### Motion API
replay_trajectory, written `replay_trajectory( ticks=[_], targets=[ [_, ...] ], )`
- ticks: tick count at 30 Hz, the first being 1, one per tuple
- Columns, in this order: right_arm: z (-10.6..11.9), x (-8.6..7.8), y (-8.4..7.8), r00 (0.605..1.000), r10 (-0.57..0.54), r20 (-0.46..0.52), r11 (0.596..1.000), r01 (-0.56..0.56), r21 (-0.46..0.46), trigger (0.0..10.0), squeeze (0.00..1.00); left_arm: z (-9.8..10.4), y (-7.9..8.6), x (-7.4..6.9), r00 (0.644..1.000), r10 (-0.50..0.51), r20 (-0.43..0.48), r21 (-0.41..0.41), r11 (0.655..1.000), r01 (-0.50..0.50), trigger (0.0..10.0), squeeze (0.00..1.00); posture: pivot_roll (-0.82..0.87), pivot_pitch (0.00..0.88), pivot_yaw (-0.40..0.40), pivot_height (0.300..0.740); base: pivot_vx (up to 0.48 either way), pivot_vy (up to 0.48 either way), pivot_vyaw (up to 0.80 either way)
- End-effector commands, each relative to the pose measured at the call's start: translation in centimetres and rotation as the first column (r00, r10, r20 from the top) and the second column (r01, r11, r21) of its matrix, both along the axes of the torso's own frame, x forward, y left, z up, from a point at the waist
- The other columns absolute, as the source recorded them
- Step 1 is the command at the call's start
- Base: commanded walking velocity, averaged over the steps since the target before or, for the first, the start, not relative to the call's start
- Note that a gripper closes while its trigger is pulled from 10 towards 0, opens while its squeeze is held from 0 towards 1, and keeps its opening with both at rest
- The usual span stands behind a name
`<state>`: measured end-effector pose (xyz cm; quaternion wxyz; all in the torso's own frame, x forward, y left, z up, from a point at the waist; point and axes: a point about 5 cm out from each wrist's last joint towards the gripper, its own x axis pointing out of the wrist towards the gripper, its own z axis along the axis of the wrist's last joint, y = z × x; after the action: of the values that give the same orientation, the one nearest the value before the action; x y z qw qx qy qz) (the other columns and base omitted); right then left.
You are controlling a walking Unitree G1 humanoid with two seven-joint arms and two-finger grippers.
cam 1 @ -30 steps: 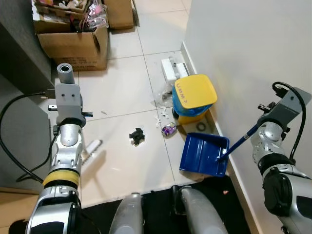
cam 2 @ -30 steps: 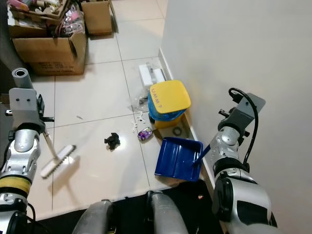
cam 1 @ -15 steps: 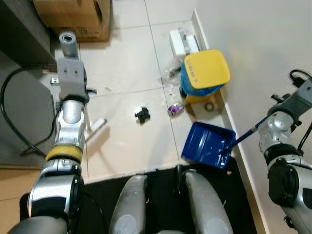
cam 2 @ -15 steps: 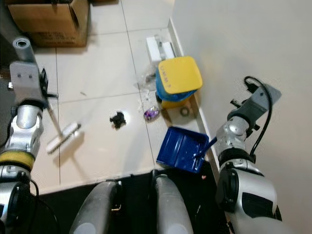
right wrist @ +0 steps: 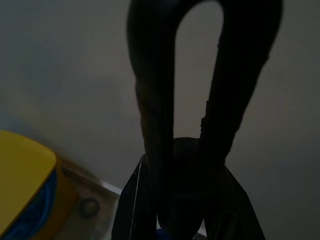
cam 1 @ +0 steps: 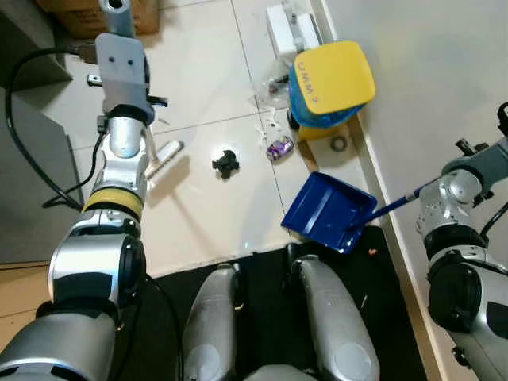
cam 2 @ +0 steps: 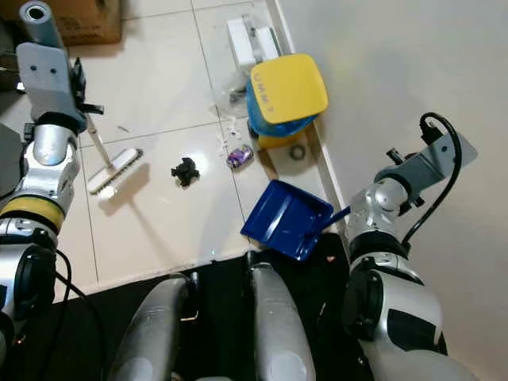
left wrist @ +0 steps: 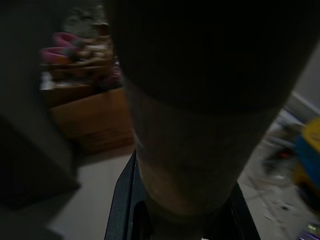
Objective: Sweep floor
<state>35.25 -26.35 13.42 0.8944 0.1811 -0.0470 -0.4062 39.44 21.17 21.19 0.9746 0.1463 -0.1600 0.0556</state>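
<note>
A white broom head (cam 1: 163, 152) rests on the pale tiles, left of a black clump of debris (cam 1: 225, 163). Its thin handle (cam 2: 97, 141) rises to my left arm (cam 1: 119, 71). In the left wrist view my left gripper (left wrist: 181, 217) is shut on the dark broom handle (left wrist: 200, 115). A purple wrapper (cam 1: 279, 148) and white scraps (cam 1: 266, 127) lie right of the clump. The blue dustpan (cam 1: 327, 210) sits tilted near the wall, its mouth towards the debris. My right gripper (right wrist: 180, 200) is shut on the dustpan handle's loop (right wrist: 150, 100).
A blue bin with a yellow lid (cam 1: 329, 75) stands against the wall (cam 1: 429, 71), with a white box (cam 1: 286, 24) beyond it. Cardboard boxes (cam 2: 79, 20) stand at the far left. A black mat (cam 1: 262, 262) lies under my legs (cam 1: 325, 317). A small ring (cam 1: 340, 144) lies by the skirting.
The camera has tilted down and turned, shifting the whole scene. The broom head now lies farther forward, level with the black clump. The dustpan has swung round, its mouth turned more forward.
</note>
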Motion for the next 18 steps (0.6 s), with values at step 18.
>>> replay_trajectory(
  ticks=[18],
  targets=[
    [-1.1, -2.0, 4.1, 0.981, 0.194, 0.019, 0.971, -0.189, -0.148, 10.0, 0.0, -0.7, -3.9, 0.5, 0.994, -0.098, -0.041, 0.366, 0.924, 0.106, 10.0, 0.0, -0.19, 0.544, -0.008, 0.74, 0.0, 0.0, 0.0]
  ],
)
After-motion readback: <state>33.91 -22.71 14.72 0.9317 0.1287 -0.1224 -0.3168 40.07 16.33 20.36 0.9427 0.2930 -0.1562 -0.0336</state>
